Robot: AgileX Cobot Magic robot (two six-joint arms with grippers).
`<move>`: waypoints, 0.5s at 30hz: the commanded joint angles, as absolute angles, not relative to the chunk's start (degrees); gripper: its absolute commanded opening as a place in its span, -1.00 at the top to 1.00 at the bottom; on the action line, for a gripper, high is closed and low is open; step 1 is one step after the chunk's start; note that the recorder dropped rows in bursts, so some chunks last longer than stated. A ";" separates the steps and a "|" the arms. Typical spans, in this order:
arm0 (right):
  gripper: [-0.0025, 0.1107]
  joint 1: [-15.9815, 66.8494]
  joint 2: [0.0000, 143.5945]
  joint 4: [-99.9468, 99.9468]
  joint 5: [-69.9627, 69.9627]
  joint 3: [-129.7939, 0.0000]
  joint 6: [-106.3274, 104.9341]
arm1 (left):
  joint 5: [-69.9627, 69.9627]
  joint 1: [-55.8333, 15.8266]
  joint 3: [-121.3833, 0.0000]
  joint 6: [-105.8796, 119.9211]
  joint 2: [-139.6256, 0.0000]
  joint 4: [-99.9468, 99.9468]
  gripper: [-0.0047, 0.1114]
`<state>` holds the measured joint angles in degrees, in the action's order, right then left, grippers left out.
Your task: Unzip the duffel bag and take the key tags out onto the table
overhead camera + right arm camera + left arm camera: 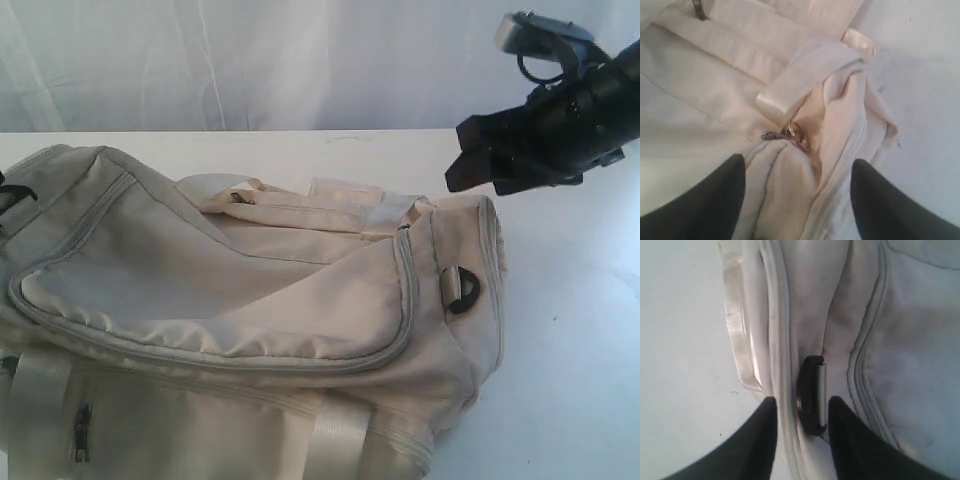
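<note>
The bag lies on the table, the right gripper above its end. Only the right wrist view shows its jaws spread over the zipper pull; only the left wrist view shows the left gripper, spread astride a D-ring.

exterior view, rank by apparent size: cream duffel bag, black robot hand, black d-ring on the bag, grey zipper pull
1. cream fabric duffel bag
2. black right hand, though it is raised off the table, so nearness to the camera is unsure
3. black D-ring
4. grey zipper pull
</note>
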<state>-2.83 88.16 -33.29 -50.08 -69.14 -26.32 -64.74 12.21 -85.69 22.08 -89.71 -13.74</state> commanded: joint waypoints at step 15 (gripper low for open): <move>0.04 -2.89 103.41 -37.56 -65.53 -86.93 -22.68 | -69.96 -9.04 -102.36 32.89 -107.85 -43.05 -0.02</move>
<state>-1.81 105.62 -38.44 -63.84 -86.18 -22.97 -64.64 -3.09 -101.10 30.69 -104.66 -40.14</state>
